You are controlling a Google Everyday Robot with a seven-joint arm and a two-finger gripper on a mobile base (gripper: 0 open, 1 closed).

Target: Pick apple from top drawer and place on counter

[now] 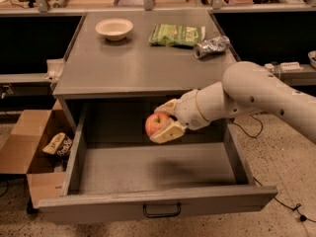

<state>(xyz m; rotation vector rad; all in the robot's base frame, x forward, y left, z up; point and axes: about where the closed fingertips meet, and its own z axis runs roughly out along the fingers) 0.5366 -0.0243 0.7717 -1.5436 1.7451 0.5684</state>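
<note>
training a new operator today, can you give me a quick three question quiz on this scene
1. True or false: the gripper is shut on the apple over the open top drawer.
2. Which item on the counter lies nearest its right edge? A) the white bowl B) the green bag C) the crushed can
3. Fill in: the cardboard box sits on the floor at the drawer's ___ side in the camera view.
Key: 1 true; 2 C; 3 left.
</note>
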